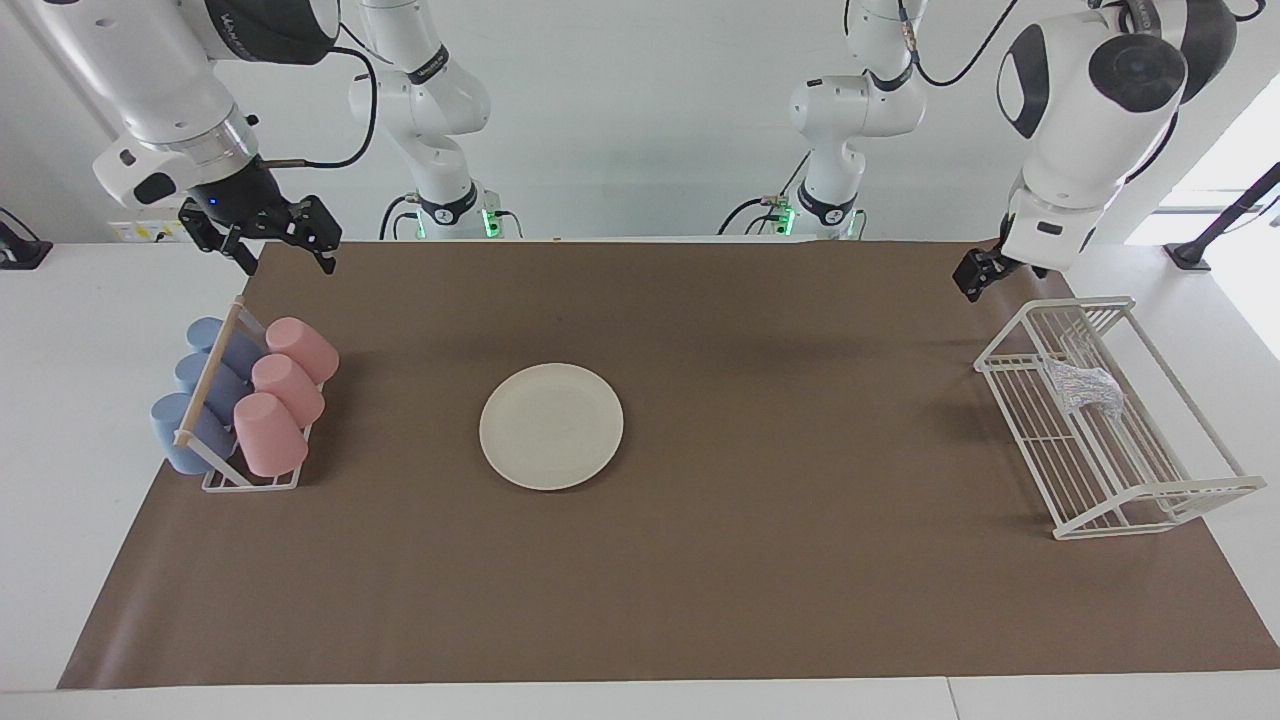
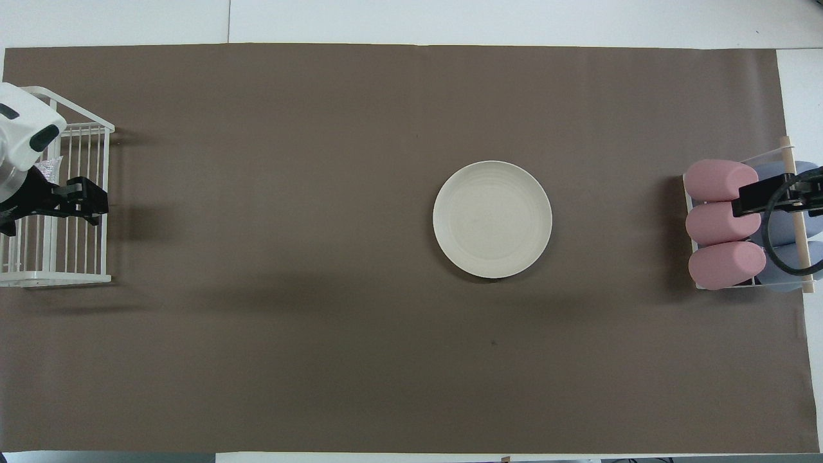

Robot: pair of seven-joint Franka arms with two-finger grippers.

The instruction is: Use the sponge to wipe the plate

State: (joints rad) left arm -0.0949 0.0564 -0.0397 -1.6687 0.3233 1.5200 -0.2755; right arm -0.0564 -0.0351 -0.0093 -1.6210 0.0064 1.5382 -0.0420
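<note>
Starting configuration for wiping. The plate [image 1: 551,426] lies bare near the middle of the brown mat [image 1: 700,600], untouched. The sponge [image 1: 1083,388], a silvery mesh wad, sits inside the white wire rack [image 1: 1150,495] at the left arm's end of the table, well apart from the plate. The left gripper [image 1: 978,275] hangs above the rack's end nearer the robots, holding nothing; its fingers are parted. The right gripper [image 1: 286,253], fingers spread and empty, hangs above the cup rack [image 1: 250,482] holding pink cups [image 1: 285,392] and blue cups [image 1: 195,400]. Nothing appears done: grasping, carrying and wiping all remain. No legible labels or writing appear on the objects.
</note>
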